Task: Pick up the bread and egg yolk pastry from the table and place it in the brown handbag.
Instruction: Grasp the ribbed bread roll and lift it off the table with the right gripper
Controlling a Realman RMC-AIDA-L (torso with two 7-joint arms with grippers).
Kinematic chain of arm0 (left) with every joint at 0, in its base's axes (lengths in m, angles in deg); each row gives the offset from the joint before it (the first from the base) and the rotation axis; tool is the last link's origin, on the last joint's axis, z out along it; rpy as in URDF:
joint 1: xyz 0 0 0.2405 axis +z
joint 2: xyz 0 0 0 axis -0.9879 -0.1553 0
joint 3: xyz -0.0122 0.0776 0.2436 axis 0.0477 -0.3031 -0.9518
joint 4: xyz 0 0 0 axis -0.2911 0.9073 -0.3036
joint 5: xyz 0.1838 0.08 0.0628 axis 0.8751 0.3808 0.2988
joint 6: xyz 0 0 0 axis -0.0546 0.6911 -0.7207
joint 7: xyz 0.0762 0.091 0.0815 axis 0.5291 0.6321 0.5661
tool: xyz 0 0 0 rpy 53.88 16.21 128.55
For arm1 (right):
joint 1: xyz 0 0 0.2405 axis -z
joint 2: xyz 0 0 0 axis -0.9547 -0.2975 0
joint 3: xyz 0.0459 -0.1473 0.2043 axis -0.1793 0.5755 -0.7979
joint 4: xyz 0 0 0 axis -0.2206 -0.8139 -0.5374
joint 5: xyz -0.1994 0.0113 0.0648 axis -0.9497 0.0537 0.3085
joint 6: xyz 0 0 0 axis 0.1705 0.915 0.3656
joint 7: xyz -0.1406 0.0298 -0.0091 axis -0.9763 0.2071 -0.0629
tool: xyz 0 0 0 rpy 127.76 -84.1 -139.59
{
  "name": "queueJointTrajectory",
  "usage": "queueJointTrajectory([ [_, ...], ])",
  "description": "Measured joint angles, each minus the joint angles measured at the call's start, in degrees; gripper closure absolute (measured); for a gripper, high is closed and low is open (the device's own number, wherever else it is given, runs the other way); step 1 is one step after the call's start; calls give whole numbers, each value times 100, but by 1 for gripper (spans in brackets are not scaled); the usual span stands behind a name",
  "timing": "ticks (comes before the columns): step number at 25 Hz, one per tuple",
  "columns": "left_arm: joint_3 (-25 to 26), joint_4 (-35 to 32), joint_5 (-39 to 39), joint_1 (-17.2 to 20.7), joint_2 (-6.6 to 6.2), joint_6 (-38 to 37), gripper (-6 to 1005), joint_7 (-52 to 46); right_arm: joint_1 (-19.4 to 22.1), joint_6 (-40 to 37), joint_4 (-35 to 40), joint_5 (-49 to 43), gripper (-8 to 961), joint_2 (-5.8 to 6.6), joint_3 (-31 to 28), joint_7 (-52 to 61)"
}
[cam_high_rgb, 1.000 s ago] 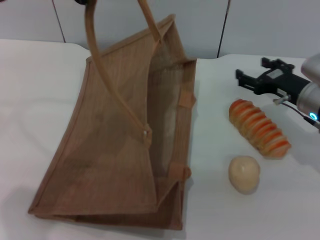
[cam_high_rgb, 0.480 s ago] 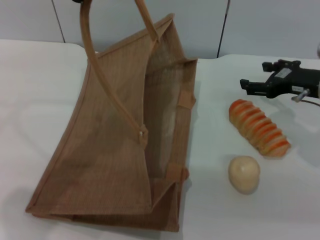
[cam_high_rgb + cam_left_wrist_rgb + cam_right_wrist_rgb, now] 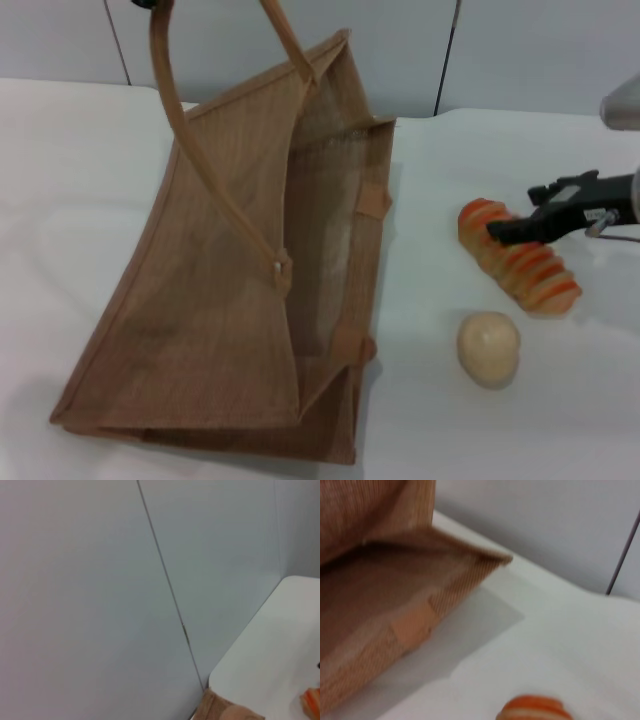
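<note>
The bread (image 3: 535, 275), an orange-and-cream striped loaf, lies on the white table at the right. The egg yolk pastry (image 3: 488, 347), a pale round ball, sits just in front of it. My right gripper (image 3: 525, 210) is open and low over the loaf's far end, with one finger (image 3: 512, 230) across its top. The brown handbag (image 3: 220, 300) stands open at the centre-left, its mouth facing the foods. One handle (image 3: 200, 160) is held up at the top edge, where a dark sliver of my left gripper (image 3: 146, 3) shows. The right wrist view shows the bag's mouth (image 3: 380, 595) and the loaf's end (image 3: 535, 709).
The white table (image 3: 440, 190) runs between the bag and the foods. A grey panelled wall (image 3: 520, 50) stands behind the table. The left wrist view shows mostly that wall (image 3: 100, 580), with the bag's corner (image 3: 220, 711) and the table edge low down.
My right gripper has come down and nearer, from behind the bread to over its far end. The bag's raised handle has shifted slightly left. The foods have not moved.
</note>
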Motion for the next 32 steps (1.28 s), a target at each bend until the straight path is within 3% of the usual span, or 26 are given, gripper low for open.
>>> queueJointTrajectory([
  [7,-33,-1,248,-36,27,6,883,-10,-45,211,182,-234,112,11,425,614],
  [32,-50,64,296,-52,18,10,883,-20,-256,338,-56,-666,111,8,504,997],
])
